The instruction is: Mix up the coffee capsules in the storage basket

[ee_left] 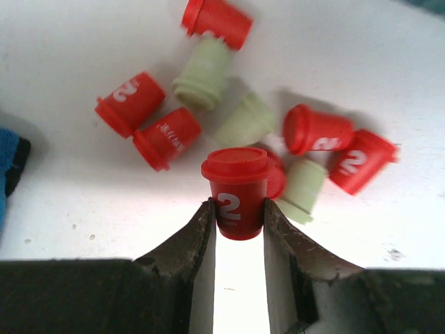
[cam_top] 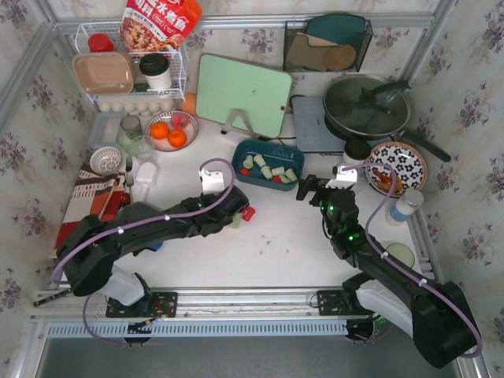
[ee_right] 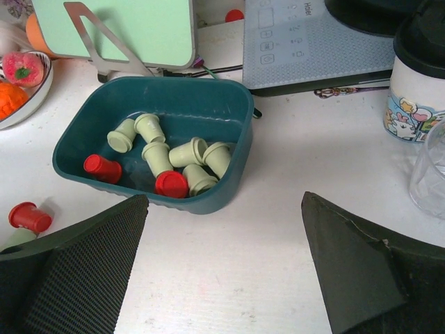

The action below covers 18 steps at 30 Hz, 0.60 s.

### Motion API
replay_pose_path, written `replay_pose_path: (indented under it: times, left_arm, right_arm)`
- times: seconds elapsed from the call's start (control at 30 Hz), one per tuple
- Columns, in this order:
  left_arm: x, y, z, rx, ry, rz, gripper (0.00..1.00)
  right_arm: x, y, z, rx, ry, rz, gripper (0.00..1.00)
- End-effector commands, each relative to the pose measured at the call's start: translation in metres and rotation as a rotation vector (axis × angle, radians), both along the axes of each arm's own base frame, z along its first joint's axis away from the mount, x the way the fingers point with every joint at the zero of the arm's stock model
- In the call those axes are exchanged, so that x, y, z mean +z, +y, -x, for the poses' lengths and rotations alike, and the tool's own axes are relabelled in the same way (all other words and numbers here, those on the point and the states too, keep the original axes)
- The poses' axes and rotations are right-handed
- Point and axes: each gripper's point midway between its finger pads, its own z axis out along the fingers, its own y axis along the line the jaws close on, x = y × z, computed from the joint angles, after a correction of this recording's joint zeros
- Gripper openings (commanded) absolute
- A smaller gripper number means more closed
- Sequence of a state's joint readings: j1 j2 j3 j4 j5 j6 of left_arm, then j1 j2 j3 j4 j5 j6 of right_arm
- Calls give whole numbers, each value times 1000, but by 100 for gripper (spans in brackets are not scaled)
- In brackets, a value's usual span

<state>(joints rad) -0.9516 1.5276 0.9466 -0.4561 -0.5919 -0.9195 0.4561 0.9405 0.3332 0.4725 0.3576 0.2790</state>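
The storage basket (ee_right: 188, 108) holds mostly pale green coffee capsules (ee_right: 170, 154), so it seems to want more reds; the right gripper (ee_right: 222, 209) hovers just before it, jaws spread wide and empty; the left gripper (ee_left: 238, 212) is clenched on one upright red capsule (ee_left: 236, 174) at the edge of the loose pile (ee_left: 243, 122) on the white surface, probably bound for the basket.

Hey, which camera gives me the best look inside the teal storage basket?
Right wrist: the storage basket sits mid-frame and close, its pale green capsules and red capsules each distinct. The top external view shows the basket small, from farther off. The left wrist view shows only loose capsules on the table, not the basket's inside.
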Motion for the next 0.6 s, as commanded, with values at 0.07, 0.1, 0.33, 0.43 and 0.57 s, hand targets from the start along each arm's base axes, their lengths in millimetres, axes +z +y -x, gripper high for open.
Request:
replay_pose_path:
  times: [0.07,0.1,0.33,0.43,0.57]
  left_arm:
    - [68,-39,-30,-234,-162,14,24]
    - [80,-51,-38,-275,-189,15,24]
    - [109,-120,-103,-507,-247,-48,24]
    - [91,-137,-129,-524,-192,-5,26]
    - [66,-151,-157,-524,-134,61,28]
  right_arm:
    - [10,1,-3,-4,-30,-20,100]
    - [9,1,-3,-5,-28,-20,100]
    - [1,-8,-6,-63,-15,-24,100]
    - [-5,-15,-6,-119,9,-55,100]
    - [-7,-17,-7,-141,15,-74,100]
